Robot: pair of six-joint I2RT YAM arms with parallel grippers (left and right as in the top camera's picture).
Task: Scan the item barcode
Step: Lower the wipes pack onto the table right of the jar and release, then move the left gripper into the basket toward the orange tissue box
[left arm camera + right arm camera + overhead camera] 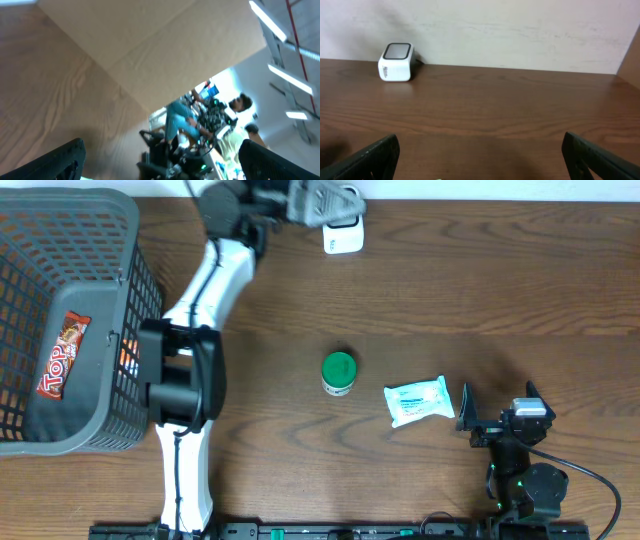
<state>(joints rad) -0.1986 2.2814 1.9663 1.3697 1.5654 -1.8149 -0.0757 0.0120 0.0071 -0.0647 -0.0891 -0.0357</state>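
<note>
Right gripper (485, 160) closest: my jaws wide, empty. White scanner (396, 62) far across the table (530, 105). Left gripper (162, 161) also wide, holding nothing. Green jar (339, 372) near wipes packet (418, 402).

Wood table (450, 290): basket (135, 285), scanner (343, 237), green tub (338, 370), wipes pkt (418, 401).

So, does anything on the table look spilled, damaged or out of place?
Nothing looks spilled or damaged. The green-lidded jar and the white packet sit apart on the table, the packet slightly askew. Two snack bars lie in the basket.
</note>
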